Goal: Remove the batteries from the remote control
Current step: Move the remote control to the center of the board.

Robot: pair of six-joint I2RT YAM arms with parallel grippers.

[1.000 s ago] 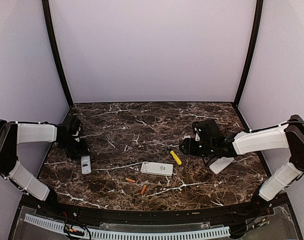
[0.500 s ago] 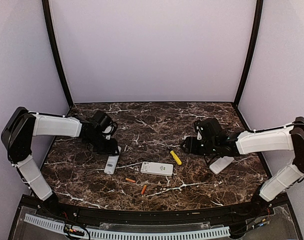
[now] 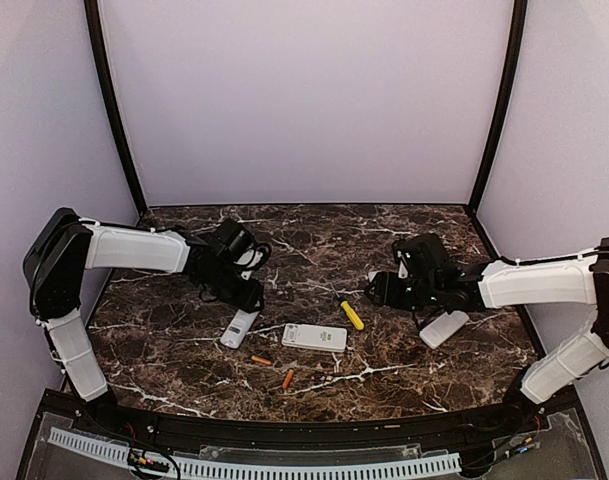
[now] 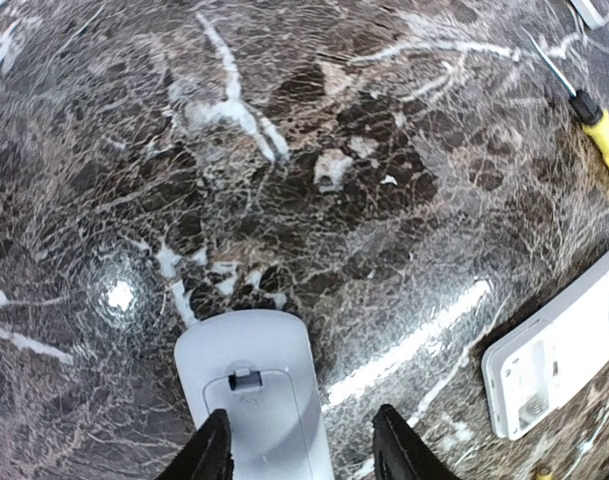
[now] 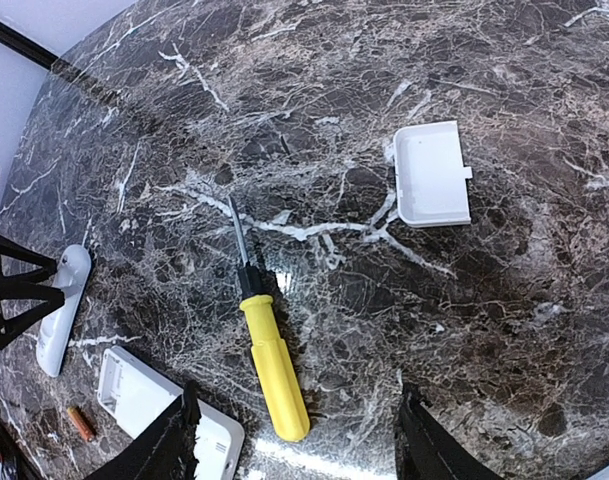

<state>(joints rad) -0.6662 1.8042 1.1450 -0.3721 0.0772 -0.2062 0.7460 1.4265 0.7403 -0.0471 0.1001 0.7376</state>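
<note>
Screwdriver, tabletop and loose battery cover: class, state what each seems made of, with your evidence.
Screwdriver: glossy yellow plastic-looking handle, thin dark metal shaft, probably steel. Tabletop: polished dark brown marble look, white veins, light glare; real stone or laminate cannot be told. Battery cover: matte white moulded plastic, thin raised rim and tab.

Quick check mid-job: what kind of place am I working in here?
Most likely a lab test booth rather than a home or workshop. Plain lilac walls joined by black corner posts close in a single marble-look table, with nothing else around it.
</note>
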